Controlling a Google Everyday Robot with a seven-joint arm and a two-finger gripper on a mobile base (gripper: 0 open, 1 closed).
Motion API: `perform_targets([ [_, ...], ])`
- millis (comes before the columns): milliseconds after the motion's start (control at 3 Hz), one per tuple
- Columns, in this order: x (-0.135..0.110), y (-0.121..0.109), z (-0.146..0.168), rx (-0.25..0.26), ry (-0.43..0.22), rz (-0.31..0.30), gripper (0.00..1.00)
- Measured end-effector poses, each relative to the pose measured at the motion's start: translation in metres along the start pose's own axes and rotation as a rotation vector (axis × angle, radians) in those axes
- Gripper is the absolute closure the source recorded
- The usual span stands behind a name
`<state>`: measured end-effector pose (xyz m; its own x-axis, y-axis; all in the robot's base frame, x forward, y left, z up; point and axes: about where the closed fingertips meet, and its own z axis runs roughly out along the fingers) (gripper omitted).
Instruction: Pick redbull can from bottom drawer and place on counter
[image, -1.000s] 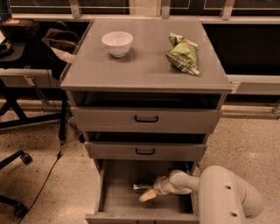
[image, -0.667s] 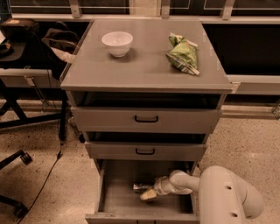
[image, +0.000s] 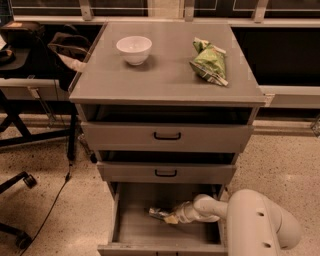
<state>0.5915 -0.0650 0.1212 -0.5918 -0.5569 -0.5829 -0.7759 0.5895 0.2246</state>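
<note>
While my gripper is sitting at the can mid-drawer, with both side walls well clear, it is closing, narrower than before; its grip I cannot tell.

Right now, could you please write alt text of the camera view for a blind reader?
The robot's gripper reaches into the open bottom drawer, right at the redbull can lying there. On the counter above are a white bowl and a green snack bag.
</note>
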Motion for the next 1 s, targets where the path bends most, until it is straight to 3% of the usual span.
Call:
perform_targets([
  [333, 0.0000, 0.0000, 0.0000, 0.000, 0.000, 0.000, 0.89],
  [667, 0.0000, 0.0000, 0.0000, 0.000, 0.000, 0.000, 1.00],
  [1000, 0.0000, 0.0000, 0.0000, 0.000, 0.000, 0.000, 1.00],
])
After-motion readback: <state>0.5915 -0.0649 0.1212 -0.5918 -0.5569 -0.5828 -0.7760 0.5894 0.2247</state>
